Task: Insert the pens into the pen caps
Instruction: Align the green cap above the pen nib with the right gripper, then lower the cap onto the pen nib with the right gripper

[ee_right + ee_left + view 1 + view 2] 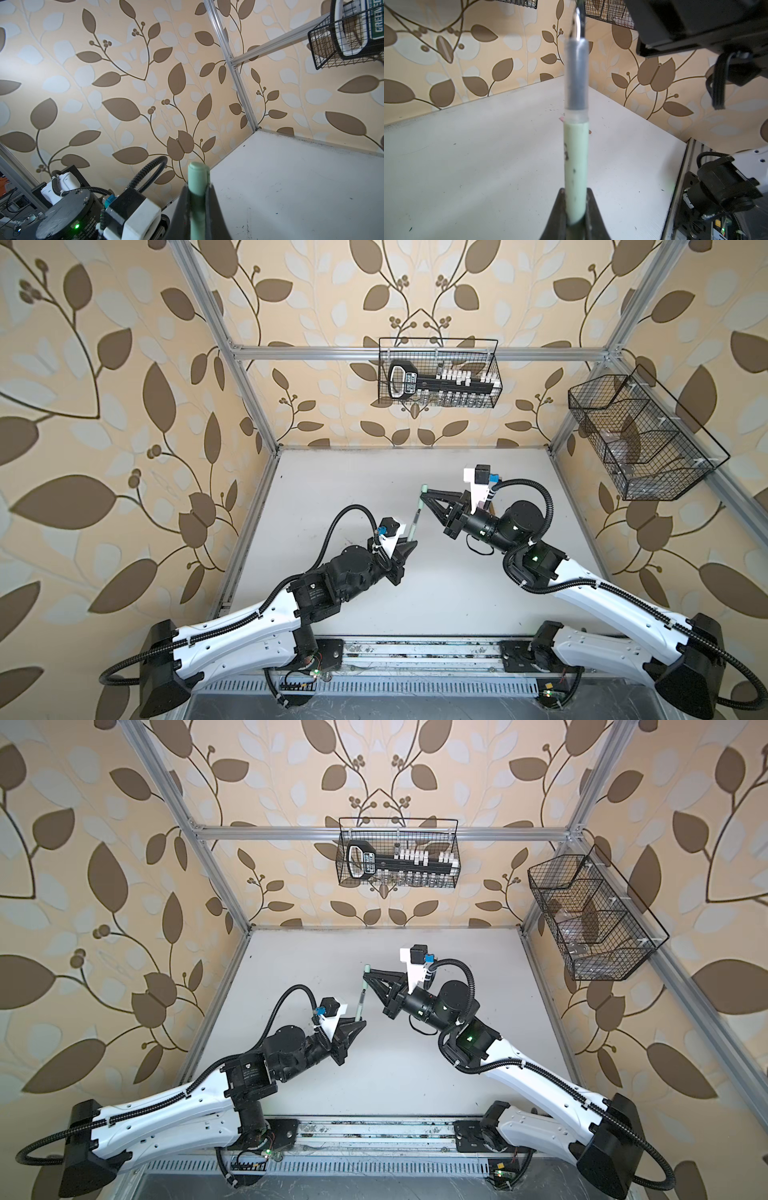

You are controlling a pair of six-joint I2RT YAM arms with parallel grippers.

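Your left gripper point(411, 544) is clamped on the lower end of the green pen point(414, 529), whose dark tip points toward the far side. Your right gripper point(426, 492) is pinched tight on the green cap point(422, 499), just beyond that tip, above the middle of the table point(353, 489). On the far wall, the far basket point(478, 400) holds a black-handled tool point(419, 383) with white blocks. The right basket point(656, 485) has dividers, and you can't make out its clear contents. You can't tell whether the tip has entered the cap, because the left wrist view cuts it off. The pen's barrel is pale green with dark smudges, with a clear sleeve over its grey front
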